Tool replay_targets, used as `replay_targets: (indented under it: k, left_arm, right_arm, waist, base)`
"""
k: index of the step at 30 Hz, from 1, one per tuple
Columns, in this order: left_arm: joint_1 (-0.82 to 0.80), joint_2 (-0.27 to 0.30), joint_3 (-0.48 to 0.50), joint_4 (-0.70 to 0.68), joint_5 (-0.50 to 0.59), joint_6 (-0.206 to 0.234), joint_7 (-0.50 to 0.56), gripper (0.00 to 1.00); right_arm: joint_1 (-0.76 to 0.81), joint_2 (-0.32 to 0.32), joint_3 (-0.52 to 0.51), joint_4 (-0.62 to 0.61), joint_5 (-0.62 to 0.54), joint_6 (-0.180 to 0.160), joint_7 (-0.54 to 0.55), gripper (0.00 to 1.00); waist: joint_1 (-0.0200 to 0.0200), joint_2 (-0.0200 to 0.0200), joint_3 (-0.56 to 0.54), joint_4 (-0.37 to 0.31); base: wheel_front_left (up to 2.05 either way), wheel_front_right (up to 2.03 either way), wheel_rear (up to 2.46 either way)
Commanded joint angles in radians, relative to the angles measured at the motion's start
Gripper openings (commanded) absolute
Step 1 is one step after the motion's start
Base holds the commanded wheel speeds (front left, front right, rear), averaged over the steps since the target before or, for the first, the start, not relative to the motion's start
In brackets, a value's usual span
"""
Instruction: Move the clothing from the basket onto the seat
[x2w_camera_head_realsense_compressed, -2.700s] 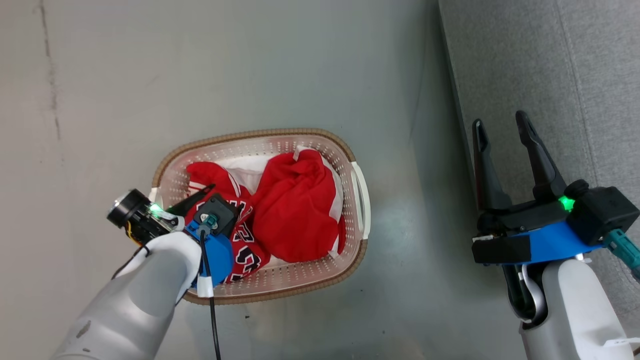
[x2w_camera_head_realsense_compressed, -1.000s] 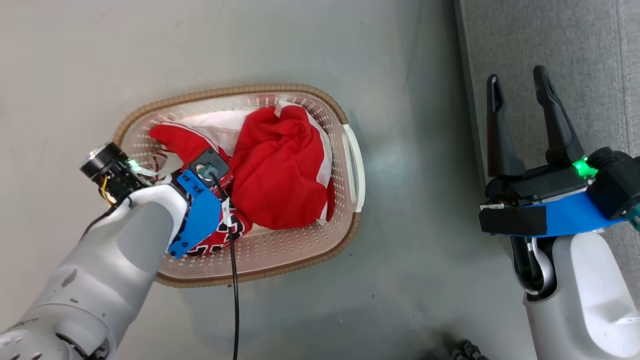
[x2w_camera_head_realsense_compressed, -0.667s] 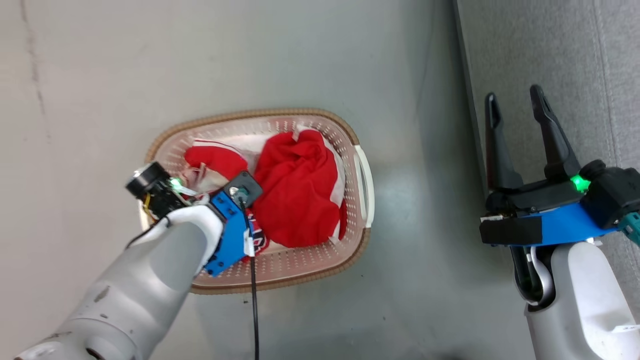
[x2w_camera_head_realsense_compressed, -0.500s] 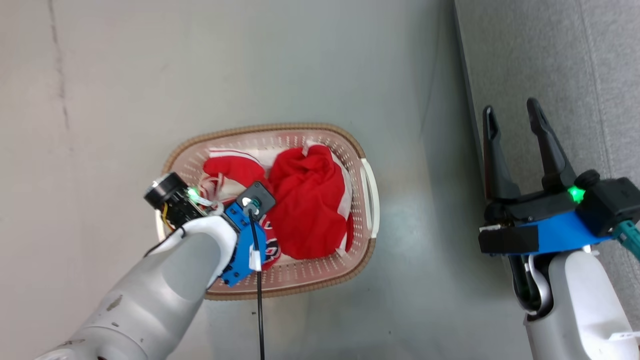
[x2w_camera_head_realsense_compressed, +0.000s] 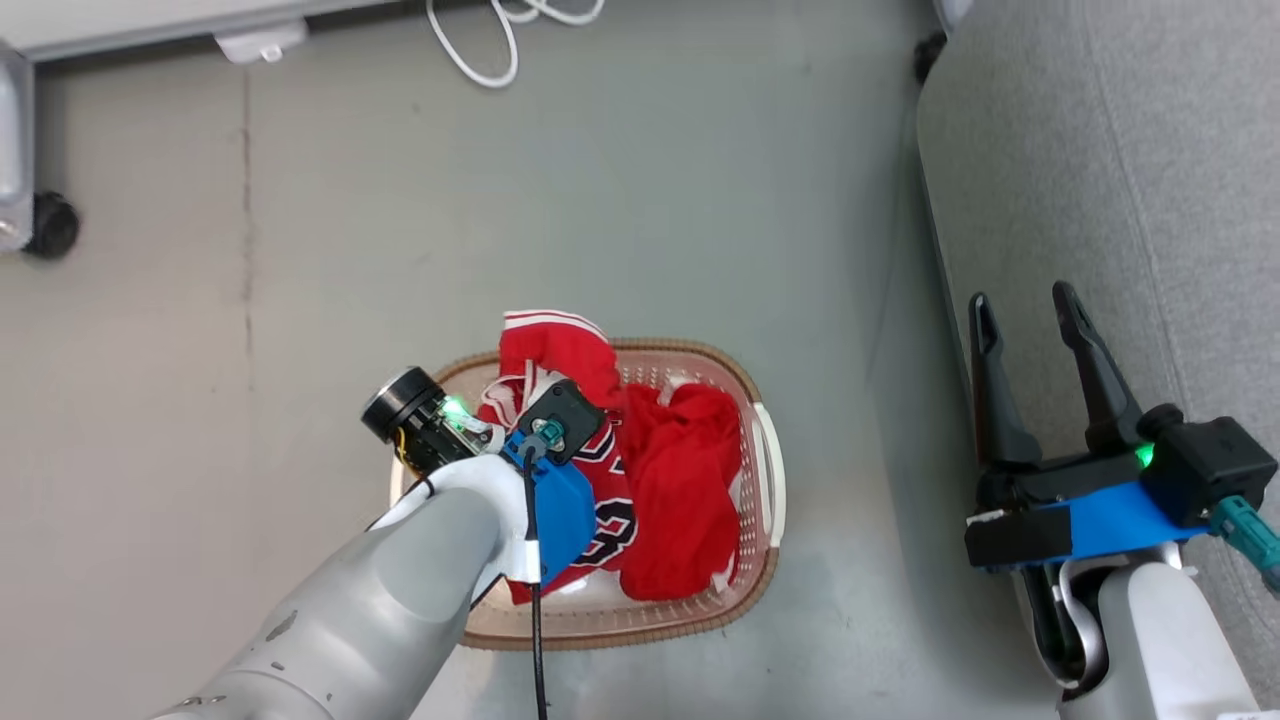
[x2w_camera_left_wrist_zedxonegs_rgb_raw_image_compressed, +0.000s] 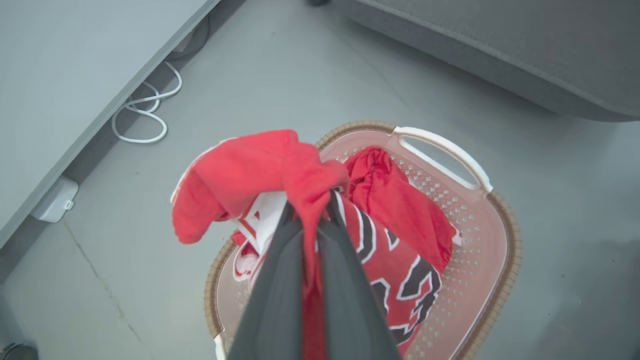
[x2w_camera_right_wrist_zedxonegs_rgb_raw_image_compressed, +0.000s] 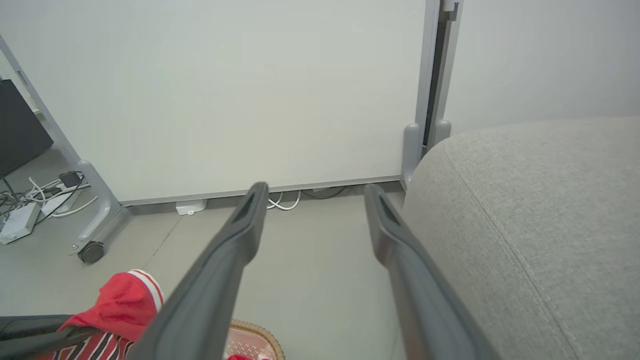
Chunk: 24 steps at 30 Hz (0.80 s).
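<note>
Oval cream plastic basket with brown rim (x2w_camera_head_realsense_compressed: 640, 632) on grey floor (x2w_camera_head_realsense_compressed: 650, 200), left of grey fabric seat cushion (x2w_camera_head_realsense_compressed: 1100, 150). Plain red garment (x2w_camera_head_realsense_compressed: 680, 500) in basket's right half; red lettered jersey (x2w_camera_head_realsense_compressed: 560, 350) at left, top pinched in left claw (x2w_camera_left_wrist_zedxonegs_rgb_raw_image_compressed: 311, 202) above. Right claw (x2w_camera_head_realsense_compressed: 1020, 295) over seat's left edge.

Jersey (x2w_camera_head_realsense_compressed: 608, 478), red, hanging over the basket (x2w_camera_head_realsense_compressed: 620, 633).
- Only print in sight: black characters edged in white on its front.
- Head view: two or three rounded strokes, numeral-like, half folded under; cannot tell which digits.
- Left wrist view: same print larger. Thick curved black shapes with white outline run down the hanging cloth, broken by creases and by the cloth's edge.
- No whole letter or number reads.
- No other readable mark in the three views.
</note>
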Motion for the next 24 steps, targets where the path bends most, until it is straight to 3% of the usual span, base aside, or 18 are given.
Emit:
replay_targets:
  k: [1, 10, 24]
  left_arm:
    - [0.006, -0.001, -0.003, -0.006, -0.013, 0.000, -0.014, 0.00]
    - [-0.030, -0.020, 0.037, -0.055, -0.053, 0.000, -0.054, 0.00]
    - [-0.010, 0.011, 0.257, -0.355, 0.011, 0.078, -0.055, 0.00]
  right_arm:
    - [0.017, -0.004, 0.001, 0.003, -0.003, 0.000, -0.004, 1.00]
    - [0.085, -0.004, -0.012, 0.019, -0.006, 0.000, -0.004, 1.00]
    - [0.180, -0.004, -0.030, 0.029, 0.008, 0.000, -0.004, 1.00]
  waist:
    - [0.0001, -0.0001, -0.046, 0.016]
    - [0.0001, -0.0001, -0.162, 0.034]
    - [0.0001, -0.0001, -0.297, 0.035]
  base:
    - [0.00, 0.00, 0.00]
    - [0.00, 0.00, 0.00]
    - [0.00, 0.00, 0.00]
